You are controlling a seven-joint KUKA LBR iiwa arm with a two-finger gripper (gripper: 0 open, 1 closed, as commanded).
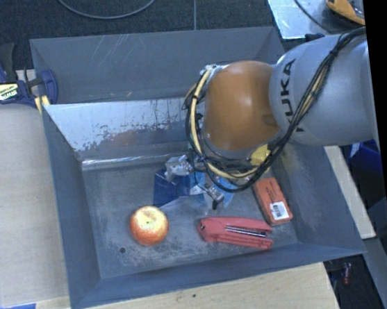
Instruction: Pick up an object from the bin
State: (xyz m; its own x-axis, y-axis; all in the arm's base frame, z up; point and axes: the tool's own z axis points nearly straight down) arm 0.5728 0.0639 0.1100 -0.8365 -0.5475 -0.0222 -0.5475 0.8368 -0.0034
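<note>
My gripper (198, 179) low, mid grey metal bin (72, 200), over a dark blue crumpled piece (164, 189)
Piece shows at my 9 o'clock; round red-yellow apple (148, 226) at 8, flat red tool (236, 232) at 5. My opening: cannot tell

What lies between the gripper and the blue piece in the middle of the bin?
Nothing visible. The gripper hangs right over the blue piece. The apple, the red tool and the orange box all lie off to the sides.
</note>
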